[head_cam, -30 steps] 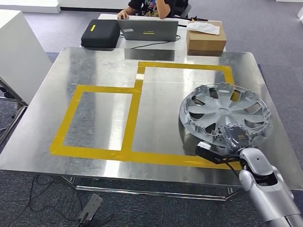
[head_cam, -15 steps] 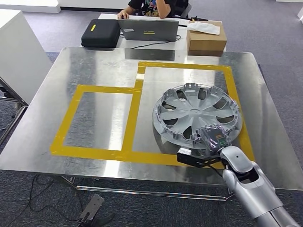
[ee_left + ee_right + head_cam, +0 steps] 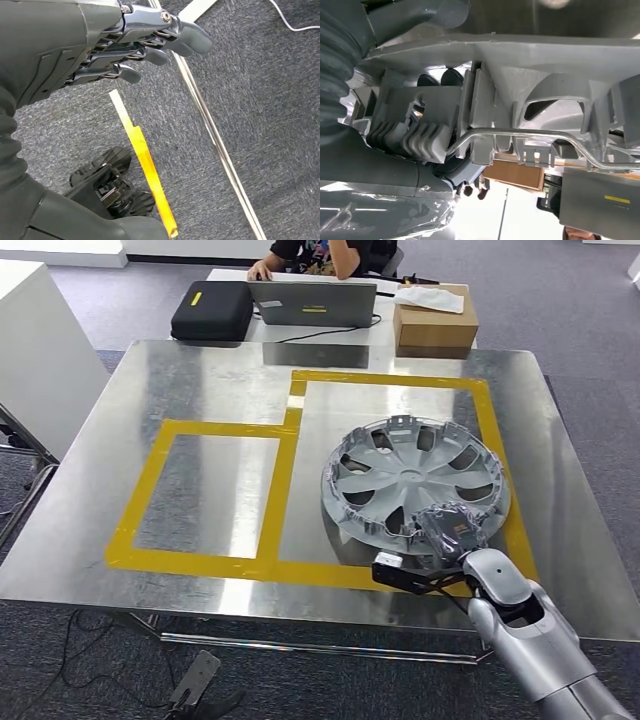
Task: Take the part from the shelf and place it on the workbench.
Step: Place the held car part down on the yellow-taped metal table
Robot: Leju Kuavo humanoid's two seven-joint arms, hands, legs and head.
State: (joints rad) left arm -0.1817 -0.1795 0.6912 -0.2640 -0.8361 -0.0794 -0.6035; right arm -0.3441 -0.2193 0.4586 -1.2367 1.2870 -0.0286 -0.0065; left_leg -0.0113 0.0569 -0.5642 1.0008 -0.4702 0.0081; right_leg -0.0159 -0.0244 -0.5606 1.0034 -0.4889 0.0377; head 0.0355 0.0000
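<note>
The part is a silver wheel cover (image 3: 413, 480) with curved spokes. It sits low over the steel workbench (image 3: 211, 490), inside the right-hand rectangle of yellow tape (image 3: 281, 480). My right hand (image 3: 453, 532) grips its near rim from the table's front edge. I cannot tell whether the cover touches the table. Up close, the right wrist view shows the cover's ribbed underside (image 3: 546, 100) and wire ring, with my fingers (image 3: 414, 135) clamped on the rim. My left hand (image 3: 113, 45) hangs over the carpet, fingers stretched out and holding nothing.
Behind the workbench stands a desk with a laptop (image 3: 313, 303), a black case (image 3: 212, 310) and a cardboard box (image 3: 435, 322); a person (image 3: 324, 255) sits there. A white cabinet (image 3: 38, 360) stands at the left. The left taped rectangle (image 3: 204, 495) holds nothing.
My right hand carried the wheel cover leftward from the table's right side into the right taped rectangle; over the last half second it has barely moved.
</note>
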